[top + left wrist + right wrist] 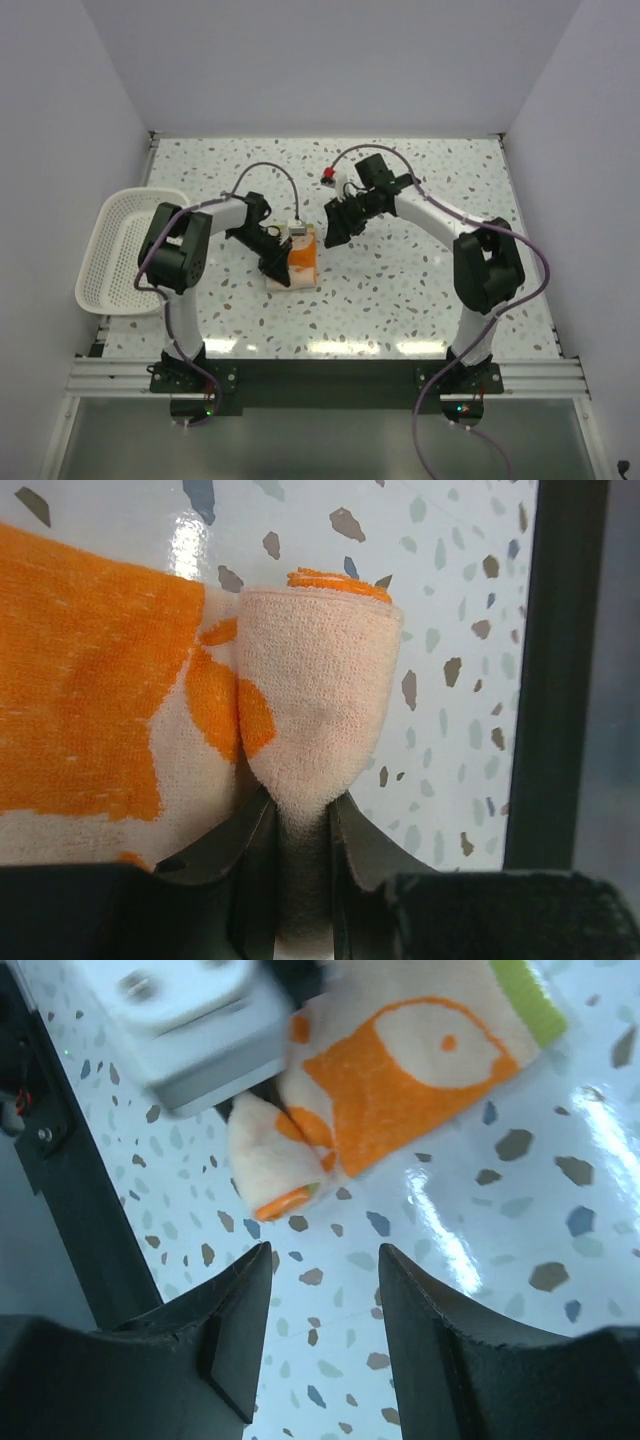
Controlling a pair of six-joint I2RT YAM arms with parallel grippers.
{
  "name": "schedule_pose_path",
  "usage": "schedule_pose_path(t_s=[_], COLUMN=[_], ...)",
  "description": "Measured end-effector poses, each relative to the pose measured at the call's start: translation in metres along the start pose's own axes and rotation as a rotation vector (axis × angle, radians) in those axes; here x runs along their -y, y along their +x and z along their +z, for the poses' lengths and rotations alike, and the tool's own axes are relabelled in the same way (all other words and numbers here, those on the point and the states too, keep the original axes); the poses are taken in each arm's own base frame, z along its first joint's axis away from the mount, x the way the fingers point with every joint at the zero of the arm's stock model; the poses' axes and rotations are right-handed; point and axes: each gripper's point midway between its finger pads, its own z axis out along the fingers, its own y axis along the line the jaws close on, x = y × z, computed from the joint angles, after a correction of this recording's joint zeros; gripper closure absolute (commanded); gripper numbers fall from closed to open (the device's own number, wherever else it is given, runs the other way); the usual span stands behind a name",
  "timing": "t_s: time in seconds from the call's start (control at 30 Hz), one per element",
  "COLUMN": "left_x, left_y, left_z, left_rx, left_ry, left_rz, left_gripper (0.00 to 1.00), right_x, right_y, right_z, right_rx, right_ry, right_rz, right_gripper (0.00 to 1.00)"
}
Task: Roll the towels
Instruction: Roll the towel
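The towel [301, 262] lies mid-table, orange and cream with white marks. My left gripper [283, 268] is shut on the folded-over peach end of the towel [318, 695], with the fold pinched between both fingers [355, 845]; the flat orange and cream part [90, 710] spreads to the left. In the right wrist view the towel [390, 1080] lies ahead with its rolled end [270, 1165] next to the left gripper's body. My right gripper [325, 1260] is open and empty, a short way from the roll, above bare table; it also shows in the top view [331, 238].
A white mesh basket [118, 250] stands at the table's left edge. A small red part sits on top of the right gripper. The dark table edge rail [560, 670] runs some way beyond the towel's rolled end.
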Motion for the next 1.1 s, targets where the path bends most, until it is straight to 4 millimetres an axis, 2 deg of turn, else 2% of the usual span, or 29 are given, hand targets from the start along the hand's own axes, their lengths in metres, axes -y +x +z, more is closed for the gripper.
schedule_pose_path(t_s=[0.1,0.27,0.43,0.53,0.67,0.77,0.8,0.83,0.87,0.9,0.97,1.0,1.1], left_x=[-0.002,-0.002,0.001,0.001,0.002,0.001,0.001,0.001,0.001,0.001,0.001,0.001,0.003], left_y=[-0.001,-0.003,-0.002,-0.002,-0.002,-0.002,-0.002,-0.002,-0.002,-0.002,-0.004,-0.005,-0.009], left_z=[0.0,0.002,0.004,0.004,0.004,0.004,0.004,0.004,0.004,0.004,0.002,0.001,-0.006], left_rx=[0.02,0.03,0.017,0.012,0.009,0.006,0.005,0.004,0.003,0.005,0.016,0.025,0.056], left_ry=[0.093,0.2,0.262,0.282,0.298,0.303,0.304,0.304,0.305,0.305,0.307,0.308,0.308], left_rz=[-0.132,-0.288,-0.38,-0.413,-0.437,-0.443,-0.444,-0.445,-0.447,-0.446,-0.455,-0.463,-0.495], left_gripper=[0.83,0.79,0.77,0.76,0.75,0.73,0.71,0.69,0.66,0.59,0.52,0.42,0.35], right_x=[-0.019,-0.047,-0.068,-0.075,-0.072,-0.064,-0.061,-0.06,-0.057,-0.056,-0.056,-0.056,-0.057], right_y=[0.01,0.034,0.033,0.033,0.041,0.05,0.051,0.051,0.049,0.048,0.049,0.05,0.054], right_z=[0.017,0.051,0.072,0.081,0.097,0.108,0.11,0.112,0.113,0.113,0.113,0.112,0.111], right_rx=[-0.023,-0.087,-0.087,-0.088,-0.112,-0.139,-0.142,-0.141,-0.137,-0.136,-0.139,-0.143,-0.161], right_ry=[-0.008,-0.005,-0.004,-0.013,-0.015,-0.007,-0.006,-0.004,0.002,0.001,-0.003,-0.005,-0.017], right_rz=[-0.103,-0.274,-0.447,-0.526,-0.605,-0.644,-0.653,-0.669,-0.677,-0.685,-0.691,-0.693,-0.681], right_gripper=[0.5,0.42,0.4,0.41,0.43,0.53,0.68,0.75,0.87,0.91,0.98,1.0,1.0])
